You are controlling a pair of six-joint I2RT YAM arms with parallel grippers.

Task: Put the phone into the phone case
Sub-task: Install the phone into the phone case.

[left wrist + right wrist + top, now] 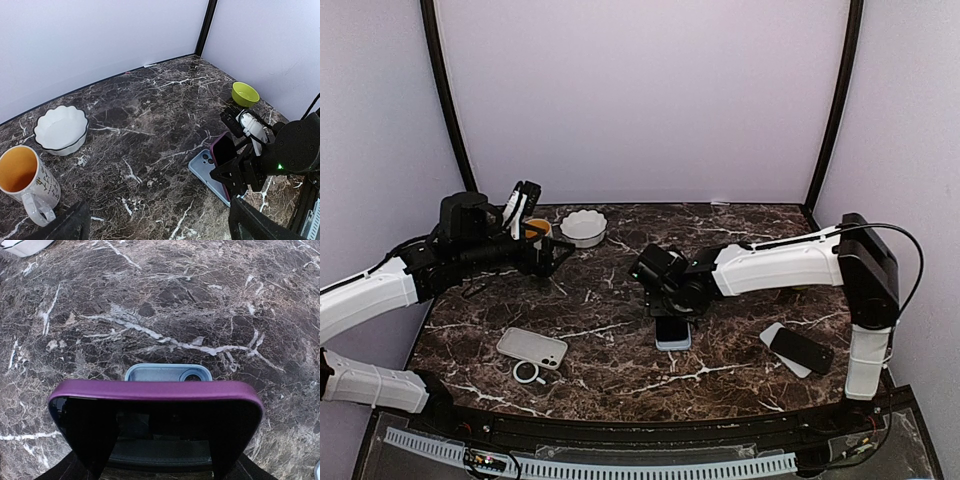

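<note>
A purple-edged phone (155, 391) with a black screen (223, 150) is held tilted, its width spanning the jaws of my right gripper (157, 460) (670, 305), which is shut on it. Directly beneath lies a light blue phone case (167, 373) (204, 168) (672, 337), flat on the marble table with its camera cut-out showing. The phone's lower end is close to the case; I cannot tell whether they touch. My left gripper (535, 225) (160, 235) is raised at the table's left rear, open and holding nothing.
An orange-lined mug (22, 177) and a white scalloped bowl (584, 227) stand at the rear left. A green bowl (245, 93) sits at the far right. A white case (532, 347) with a ring (527, 372) lies front left. Another dark phone (801, 350) lies front right.
</note>
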